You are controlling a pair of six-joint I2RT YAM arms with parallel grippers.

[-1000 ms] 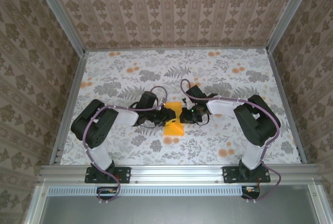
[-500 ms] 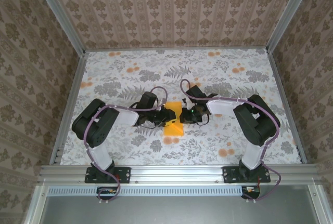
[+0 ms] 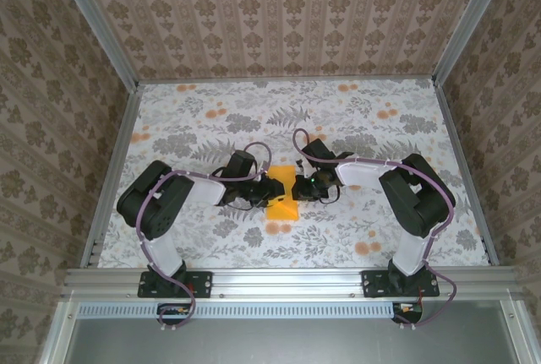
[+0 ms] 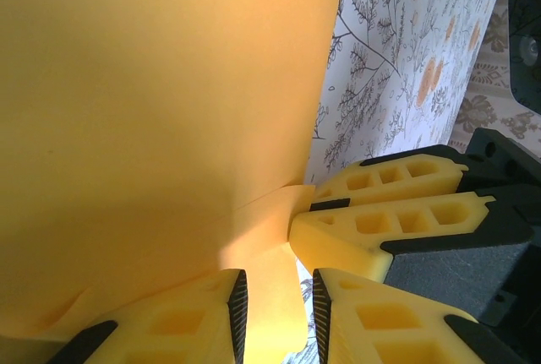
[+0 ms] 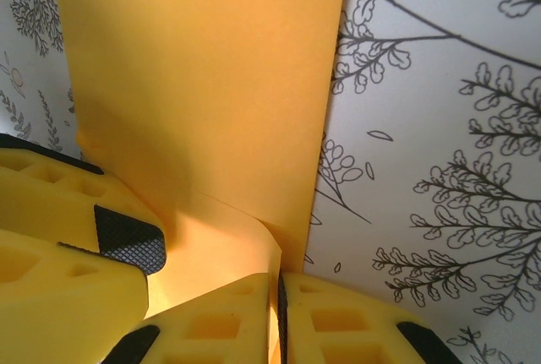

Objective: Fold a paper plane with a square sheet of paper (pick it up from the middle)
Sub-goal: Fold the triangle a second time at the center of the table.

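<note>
Floral-print table [image 3: 211,119], patterned walls [image 3: 51,127]; orange sheet [image 3: 281,201] at centre.

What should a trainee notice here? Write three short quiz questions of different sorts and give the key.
1. True or false: the right gripper is shut on the orange-yellow paper.
2. Where on the table does the left gripper meet the right one? A: far left corner. B: middle. C: near right edge.
3. Fill in: both grippers' fingers are ____ in colour.
Key: 1 true; 2 B; 3 yellow.
</note>
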